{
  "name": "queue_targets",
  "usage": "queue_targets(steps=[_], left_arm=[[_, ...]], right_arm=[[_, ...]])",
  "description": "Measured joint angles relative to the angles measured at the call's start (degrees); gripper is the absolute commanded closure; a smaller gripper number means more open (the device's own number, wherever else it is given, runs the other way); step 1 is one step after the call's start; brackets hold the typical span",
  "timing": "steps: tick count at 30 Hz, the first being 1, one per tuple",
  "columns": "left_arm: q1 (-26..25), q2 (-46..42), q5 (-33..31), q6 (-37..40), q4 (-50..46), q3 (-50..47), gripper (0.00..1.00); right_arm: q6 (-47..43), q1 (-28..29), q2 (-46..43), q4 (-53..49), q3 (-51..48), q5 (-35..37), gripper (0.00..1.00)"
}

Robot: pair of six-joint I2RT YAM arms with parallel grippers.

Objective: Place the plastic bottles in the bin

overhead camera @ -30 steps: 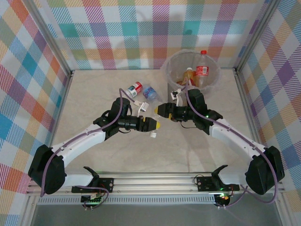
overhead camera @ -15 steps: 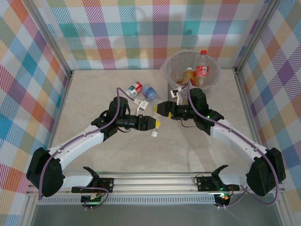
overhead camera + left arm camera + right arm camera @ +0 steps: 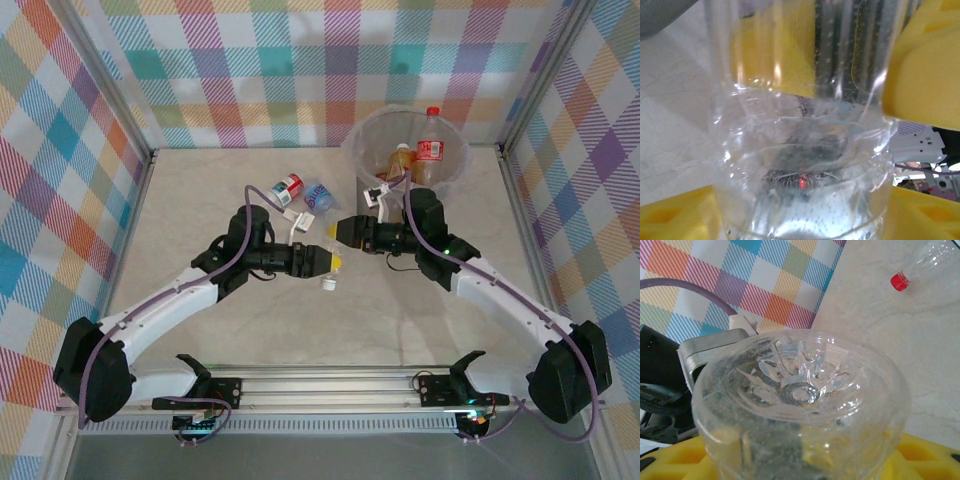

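Little has changed in the last second; left gripper and right gripper have stayed tip to tip over mid-table, both nudged a touch toward the bin; clear bottle bridges them, base end at the right fingers, its white cap poking out on the near side of the left fingers; right jaws straddle the base end and look clamped on it in the right wrist view; left fingers sit either side of the body, can't tell if they press or stand just off it; reads as a hand-over from left to right, the right arm being the one nearer the bin, so the carry and drop are not yet done; rest unmoved: red-label bottle and blue-label bottle lie side by side on the table just left of the bin, well apart from both grippers, two more pickups by my count; inside the bin a red-capped bottle and an orange bottle stand against the bag; surface is a pale marbled tabletop, smooth and bare apart from the bottles; plaid cloth walls on three sides, aluminium rail along the near edge.
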Motion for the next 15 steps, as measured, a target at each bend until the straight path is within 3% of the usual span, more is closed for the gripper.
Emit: queue_targets(steps=[2,7,15], left_arm=[[0.0,-0.8,-0.3,0.1,-0.1,0.0,0.00],[0.0,-4.3,-1.8,2.1,-1.6,0.0,0.00],[0.0,-14.0,-8.3,9.6,-7.0,1.2,0.00]], right_arm=[[-0.3,-0.5,-1.0,-0.7,0.0,0.2,0.43],[-4.6,-1.4,-3.2,-9.2,2.8,3.3,0.42],[-14.6,-3.5,-4.7,-24.8,18.1,14.3,0.41]])
